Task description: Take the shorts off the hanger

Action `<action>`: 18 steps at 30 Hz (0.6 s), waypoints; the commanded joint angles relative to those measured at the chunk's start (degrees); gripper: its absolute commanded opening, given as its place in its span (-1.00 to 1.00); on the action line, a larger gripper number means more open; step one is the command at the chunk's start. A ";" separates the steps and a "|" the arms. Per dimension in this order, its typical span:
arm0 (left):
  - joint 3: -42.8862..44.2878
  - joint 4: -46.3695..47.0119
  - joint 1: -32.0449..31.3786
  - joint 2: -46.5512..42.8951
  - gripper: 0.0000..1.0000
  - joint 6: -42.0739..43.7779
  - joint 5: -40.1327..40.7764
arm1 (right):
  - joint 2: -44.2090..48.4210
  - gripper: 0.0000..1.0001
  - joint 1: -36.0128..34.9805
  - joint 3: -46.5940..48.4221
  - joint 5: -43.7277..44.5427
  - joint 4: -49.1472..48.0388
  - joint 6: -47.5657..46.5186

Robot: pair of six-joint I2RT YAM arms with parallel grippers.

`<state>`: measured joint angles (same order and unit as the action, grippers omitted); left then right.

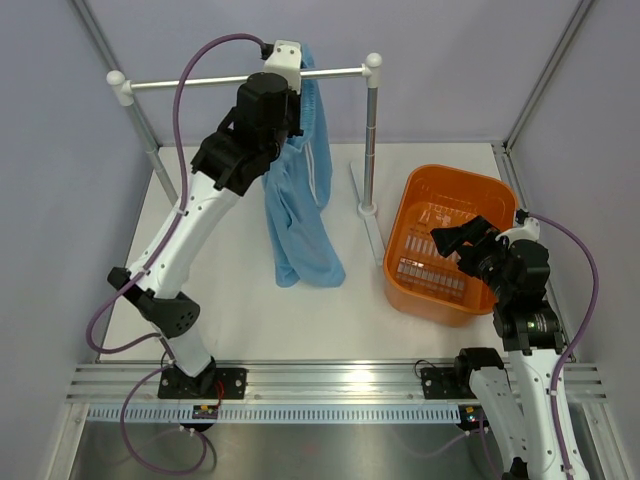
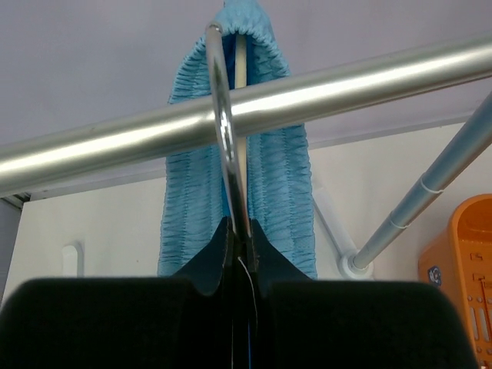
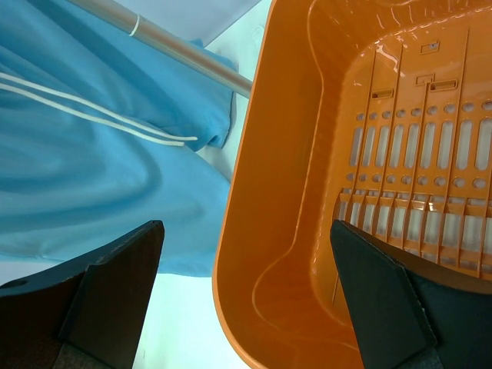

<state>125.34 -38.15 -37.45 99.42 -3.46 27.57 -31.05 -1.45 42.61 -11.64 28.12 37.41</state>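
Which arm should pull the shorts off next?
Likely right: the right gripper is open, free over the basket, near the shorts. The left gripper is shut on the hanger hook at the rail.

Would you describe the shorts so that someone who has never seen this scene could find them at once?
Find the silver rail spanning the back of the white table. Where the left tool grips the hanger hook on it, the shorts hang down. They are the only light-blue fabric, with a white drawstring, unlike the rigid orange basket nearby.
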 commanded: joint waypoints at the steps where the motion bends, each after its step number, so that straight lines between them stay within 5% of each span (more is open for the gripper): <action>1: 3.07 0.63 0.10 -4.76 -1.00 0.04 0.73 | 0.02 0.99 -0.30 -0.07 -0.93 -2.72 -1.02; 18: -12.39 -12.72 -4.20 -14.33 -1.00 -5.85 -2.00 | -5.50 0.96 -0.30 2.82 -9.09 -4.65 -5.85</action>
<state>113.56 -50.85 -39.59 88.14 -9.06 26.24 -34.24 -1.45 42.76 -16.47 25.93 34.30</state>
